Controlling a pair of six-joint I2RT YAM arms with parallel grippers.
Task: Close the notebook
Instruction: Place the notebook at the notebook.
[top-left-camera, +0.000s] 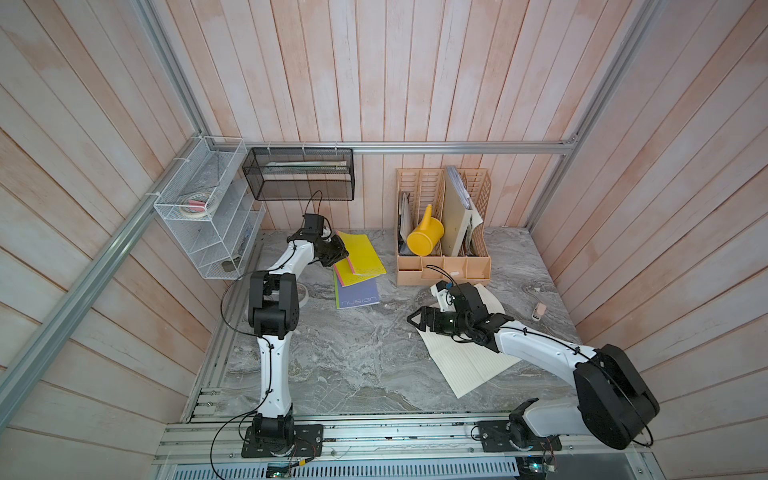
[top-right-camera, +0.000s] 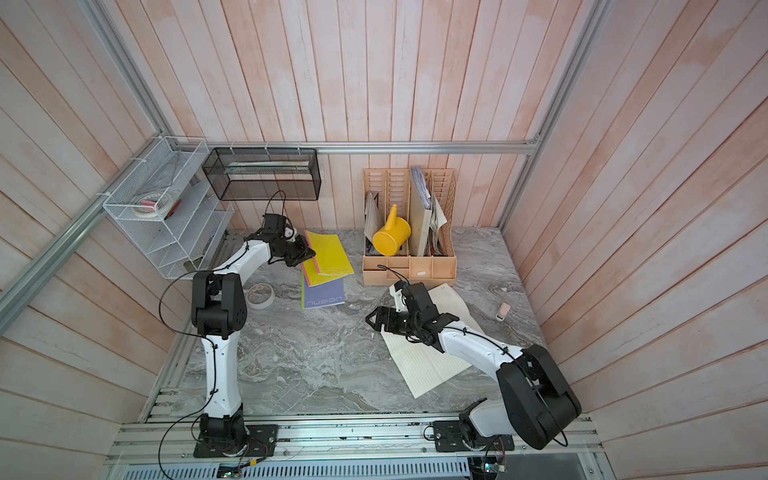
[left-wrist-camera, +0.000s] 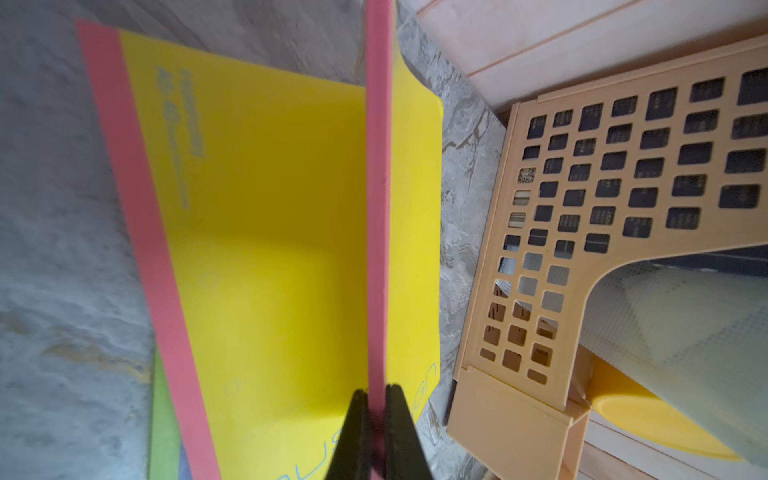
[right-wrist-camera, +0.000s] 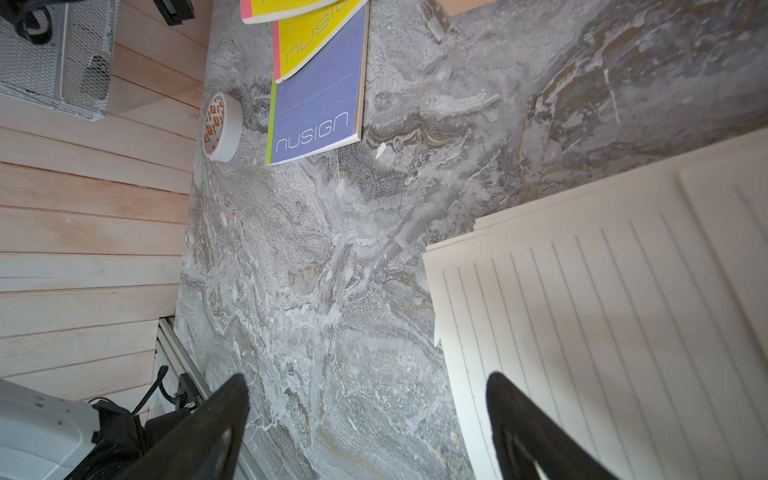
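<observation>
An open notebook (top-left-camera: 465, 365) (top-right-camera: 428, 365) with cream lined pages (right-wrist-camera: 602, 311) lies flat on the right of the marble table. My right gripper (top-left-camera: 411, 321) (top-right-camera: 369, 320) (right-wrist-camera: 368, 376) hovers open over its near-left edge; one finger is over the page, the other over bare marble. At the back left sits a stack of closed notebooks. My left gripper (top-left-camera: 338, 254) (top-right-camera: 307, 252) (left-wrist-camera: 376, 392) is shut on the pink spine edge (left-wrist-camera: 378, 208) of the top yellow notebook (top-left-camera: 365, 253) (top-right-camera: 332, 251), which is tilted up above a second yellow one (left-wrist-camera: 270, 208).
A purple notebook (top-left-camera: 357, 293) (right-wrist-camera: 320, 104) lies at the bottom of the stack, with a tape roll (top-right-camera: 259, 295) (right-wrist-camera: 222, 126) beside it. A beige file organiser (top-left-camera: 442, 266) (left-wrist-camera: 519, 291) holding a yellow watering can (top-left-camera: 424, 237) stands at the back. A wire shelf (top-left-camera: 208, 216) and a mesh basket (top-left-camera: 299, 174) hang on the walls. A small pink object (top-left-camera: 539, 311) lies far right.
</observation>
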